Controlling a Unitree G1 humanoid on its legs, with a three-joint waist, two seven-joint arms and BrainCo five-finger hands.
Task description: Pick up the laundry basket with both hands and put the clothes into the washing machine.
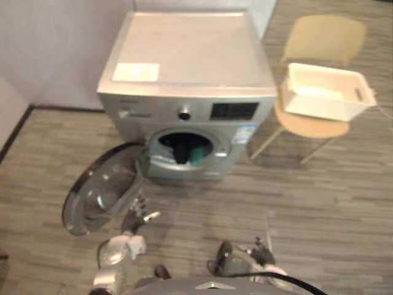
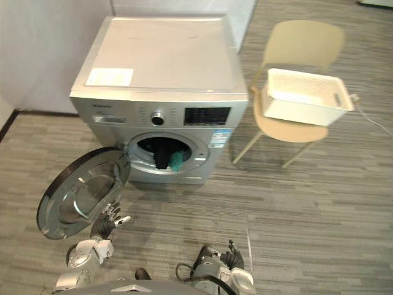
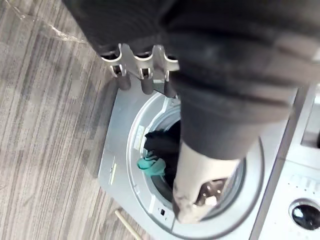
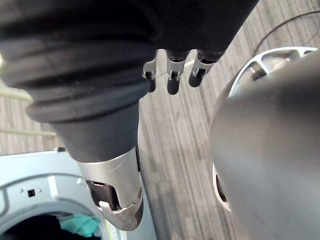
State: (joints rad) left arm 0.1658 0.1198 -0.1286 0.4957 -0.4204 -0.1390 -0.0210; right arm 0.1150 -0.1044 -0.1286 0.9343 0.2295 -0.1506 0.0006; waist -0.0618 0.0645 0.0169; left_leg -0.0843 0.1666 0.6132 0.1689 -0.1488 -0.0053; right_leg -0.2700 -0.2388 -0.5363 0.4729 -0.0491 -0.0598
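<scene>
White plastic laundry basket (image 2: 301,114) sits on the beige chair (image 2: 307,40) seat. Black and teal clothes (image 2: 167,157) lie in the silver washing machine (image 2: 159,61) drum, its round door (image 2: 78,195) open. Left hand (image 2: 109,216) and right hand (image 2: 232,257) have loose fingers (image 3: 148,82), holding nothing.

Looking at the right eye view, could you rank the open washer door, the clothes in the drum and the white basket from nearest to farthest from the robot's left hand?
From the left hand:
1. Washing machine door: swung open, just beside the hand, on its left.
2. Clothes: in the drum, ahead and to the right.
3. Laundry basket: on the chair, far right.
</scene>
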